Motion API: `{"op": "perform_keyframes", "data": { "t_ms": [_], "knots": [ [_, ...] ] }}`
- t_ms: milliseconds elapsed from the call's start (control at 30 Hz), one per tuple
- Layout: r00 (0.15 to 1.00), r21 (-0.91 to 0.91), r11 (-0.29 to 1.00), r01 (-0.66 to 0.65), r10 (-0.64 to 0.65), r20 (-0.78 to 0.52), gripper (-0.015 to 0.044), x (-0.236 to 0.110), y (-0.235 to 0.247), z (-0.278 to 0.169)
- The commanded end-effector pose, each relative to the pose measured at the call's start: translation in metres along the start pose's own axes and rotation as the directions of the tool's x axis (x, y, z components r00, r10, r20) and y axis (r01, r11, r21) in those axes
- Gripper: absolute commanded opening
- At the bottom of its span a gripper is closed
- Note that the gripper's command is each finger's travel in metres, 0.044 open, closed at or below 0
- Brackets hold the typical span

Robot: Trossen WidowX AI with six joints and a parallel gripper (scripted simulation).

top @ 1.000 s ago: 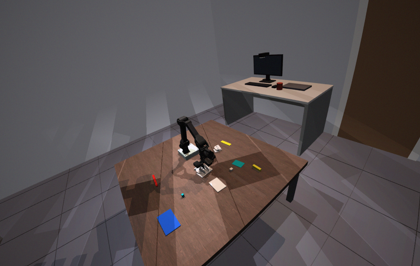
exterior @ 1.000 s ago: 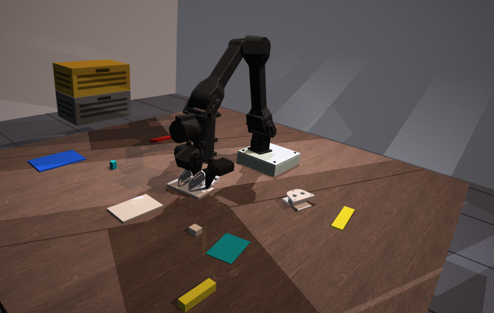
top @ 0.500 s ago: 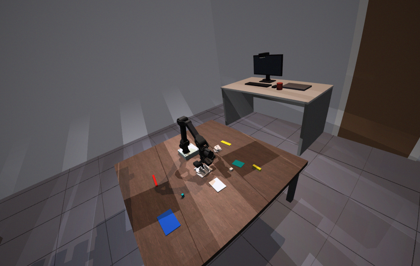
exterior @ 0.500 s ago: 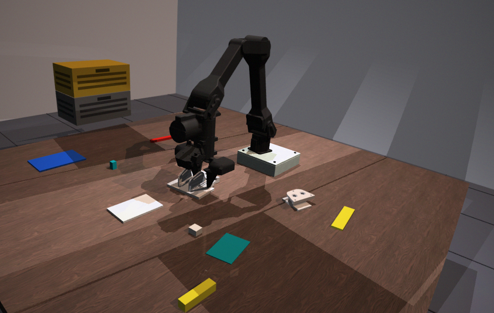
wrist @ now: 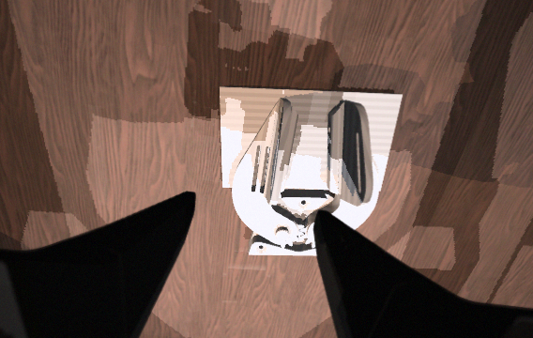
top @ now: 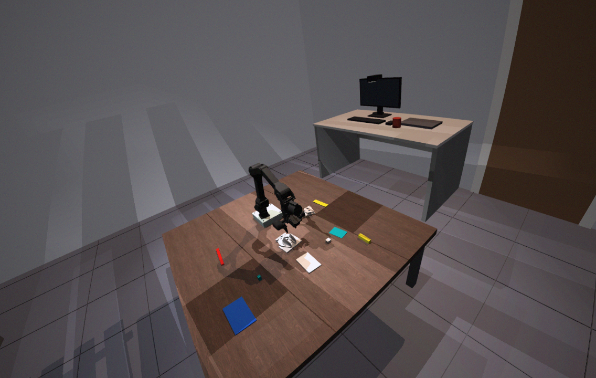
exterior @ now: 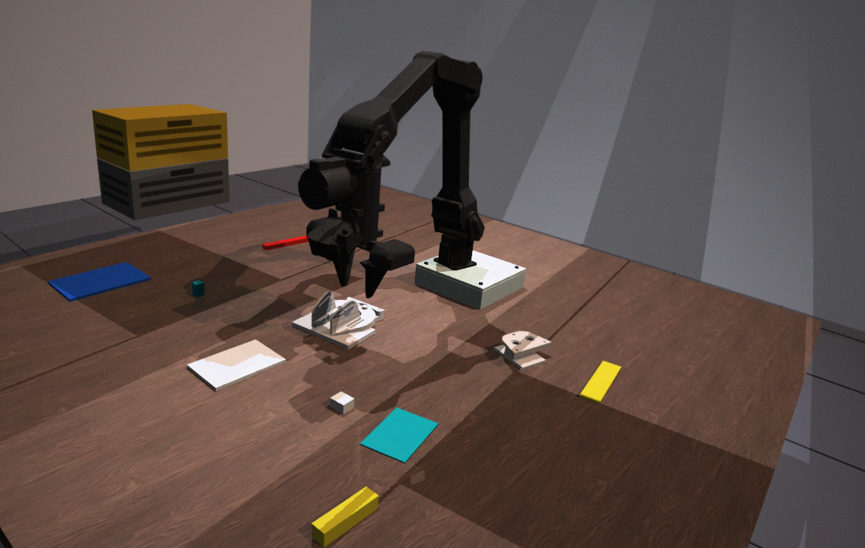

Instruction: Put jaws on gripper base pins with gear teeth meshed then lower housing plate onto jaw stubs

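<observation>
The white gripper base (top: 286, 249) (exterior: 354, 338) (wrist: 388, 117) lies flat on the table. Two pale jaws stand on it side by side, a left jaw (wrist: 276, 155) and a right jaw (wrist: 357, 160) in the wrist view, with a gap between them. Their gear ends are close together, partly behind my right finger, so I cannot tell whether the teeth mesh. My gripper (exterior: 358, 289) (wrist: 256, 210) is open and empty, above the rear end of the base. The housing plate (exterior: 536, 342) (top: 308, 210), rounded with two holes, rests apart on a low stand.
A white slab (top: 308, 262) (exterior: 236, 364), a small white block (top: 328, 240) (exterior: 341, 403), a teal sheet (top: 338, 232) (exterior: 400, 434) and yellow pieces lie around. A blue slab (top: 239, 315) (exterior: 100, 280) and a red bar (top: 220, 256) (exterior: 284, 242) lie farther off.
</observation>
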State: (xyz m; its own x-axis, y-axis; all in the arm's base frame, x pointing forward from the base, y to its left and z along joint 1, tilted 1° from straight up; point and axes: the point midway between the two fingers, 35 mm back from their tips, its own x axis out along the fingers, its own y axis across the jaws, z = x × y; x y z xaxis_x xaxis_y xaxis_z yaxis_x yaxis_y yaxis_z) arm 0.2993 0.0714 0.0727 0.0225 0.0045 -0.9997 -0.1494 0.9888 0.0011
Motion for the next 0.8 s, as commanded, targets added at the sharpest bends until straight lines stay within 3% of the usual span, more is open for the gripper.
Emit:
{"op": "perform_keyframes", "data": {
  "t_ms": [0, 133, 767],
  "knots": [
    [1.000, -0.006, 1.000, -0.030, 0.030, 0.002, 0.0355, -0.003, 0.019, -0.004],
    [0.999, 0.049, 0.998, -0.035, 0.035, 0.001, 0.0440, -0.005, 0.030, -0.005],
    [1.000, 0.434, 0.901, -0.018, 0.024, -0.008, 0.0440, -0.008, 0.089, -0.022]
  ]
}}
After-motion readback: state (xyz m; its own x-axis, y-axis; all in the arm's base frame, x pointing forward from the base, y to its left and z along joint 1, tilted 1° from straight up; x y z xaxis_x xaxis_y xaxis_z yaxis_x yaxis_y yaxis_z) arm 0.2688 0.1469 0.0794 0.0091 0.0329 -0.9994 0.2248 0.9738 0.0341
